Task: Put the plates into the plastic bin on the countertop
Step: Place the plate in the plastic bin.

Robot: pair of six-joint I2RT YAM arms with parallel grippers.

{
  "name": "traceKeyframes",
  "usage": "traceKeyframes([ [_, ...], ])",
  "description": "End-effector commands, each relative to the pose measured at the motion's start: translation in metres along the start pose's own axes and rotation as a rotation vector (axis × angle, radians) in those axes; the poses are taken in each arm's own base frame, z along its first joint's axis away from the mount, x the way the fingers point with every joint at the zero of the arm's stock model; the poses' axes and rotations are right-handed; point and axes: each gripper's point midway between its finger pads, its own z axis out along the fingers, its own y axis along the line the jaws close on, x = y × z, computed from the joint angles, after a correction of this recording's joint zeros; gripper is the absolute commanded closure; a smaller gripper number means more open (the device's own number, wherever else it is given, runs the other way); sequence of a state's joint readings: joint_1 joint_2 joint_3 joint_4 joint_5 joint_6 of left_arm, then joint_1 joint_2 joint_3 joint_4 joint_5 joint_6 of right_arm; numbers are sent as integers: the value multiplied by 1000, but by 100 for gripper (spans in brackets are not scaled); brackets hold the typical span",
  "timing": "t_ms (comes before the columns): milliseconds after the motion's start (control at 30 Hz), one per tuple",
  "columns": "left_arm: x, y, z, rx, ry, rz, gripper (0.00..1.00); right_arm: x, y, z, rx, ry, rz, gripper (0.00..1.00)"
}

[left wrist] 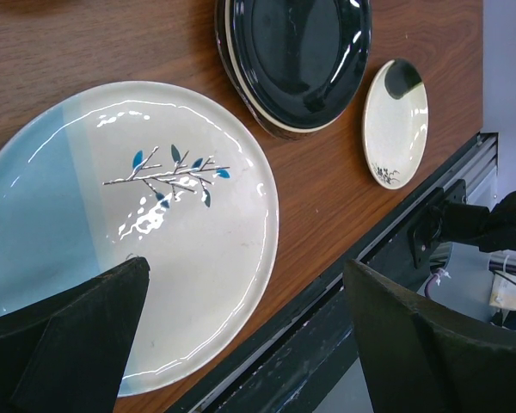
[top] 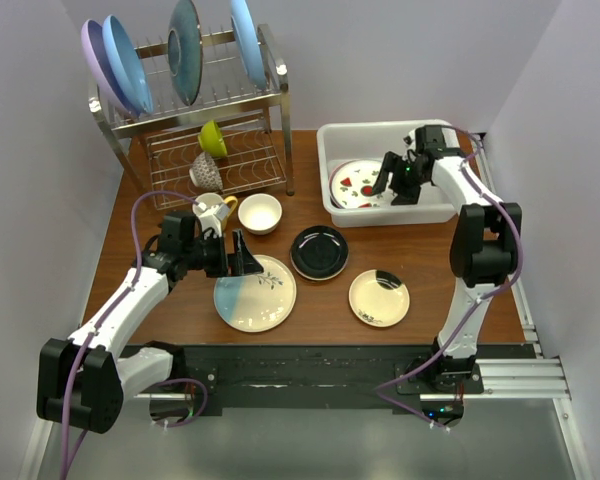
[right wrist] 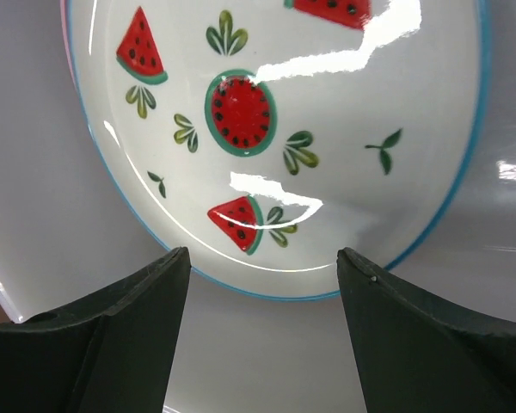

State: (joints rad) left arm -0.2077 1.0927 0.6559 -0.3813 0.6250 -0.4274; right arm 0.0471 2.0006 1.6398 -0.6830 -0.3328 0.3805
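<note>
The white plastic bin (top: 326, 150) stands at the back right of the wood countertop (top: 430, 260). The white plate with red fruit slices (top: 355, 185) lies flat inside it, seen close in the right wrist view (right wrist: 327, 103), with a thin pink edge under its left rim. My right gripper (top: 400, 180) is open and empty inside the bin, just above the plate's near rim (right wrist: 262, 258). My left gripper (top: 242, 258) is open and empty over the left edge of the teal-and-cream plate (top: 260, 295), also in the left wrist view (left wrist: 245, 275). The glossy black plate (top: 319, 251) and the small cream plate (top: 379, 297) lie on the countertop.
A steel wire rack (top: 220, 160) at the back left holds blue, lilac and dark teal plates, a green cup and a patterned cup. A mug (top: 212, 210) and a small cream bowl (top: 260, 212) stand in front of it. The table's black front rail (left wrist: 327, 344) runs beside the teal-and-cream plate (left wrist: 155, 215).
</note>
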Motion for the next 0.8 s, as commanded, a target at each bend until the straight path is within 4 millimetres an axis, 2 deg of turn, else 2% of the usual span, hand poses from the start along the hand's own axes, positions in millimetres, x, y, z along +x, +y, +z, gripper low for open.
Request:
traceKeyframes([
  [0, -6, -5, -3, 25, -33, 12, 0, -5, 19, -12, -19, -21, -58, 27],
  [67, -6, -6, -4, 22, -36, 15, 0, -6, 16, -18, -1, -39, -59, 27],
  [267, -6, -4, -4, 15, -34, 13, 0, -16, 30, -56, -14, -139, -94, 27],
  [300, -7, -4, -4, 16, -36, 18, 0, -19, 35, -68, -24, -168, -102, 27],
  [533, -8, 1, -4, -16, -33, 23, 0, -22, 57, -114, -82, -258, -128, 27],
  [600, -8, 2, -3, -24, -29, 22, 0, -19, 60, -121, -94, -257, -132, 26],
  [633, -7, 4, -3, -31, -27, 18, 0, -16, 64, -130, -107, -266, -138, 24],
  [733, -7, 9, -2, -58, -21, 9, 0, -7, 68, -139, -131, -265, -143, 18],
  [767, -9, 11, -2, -67, -22, 9, 0, -6, 71, -147, -138, -283, -147, 17],
])
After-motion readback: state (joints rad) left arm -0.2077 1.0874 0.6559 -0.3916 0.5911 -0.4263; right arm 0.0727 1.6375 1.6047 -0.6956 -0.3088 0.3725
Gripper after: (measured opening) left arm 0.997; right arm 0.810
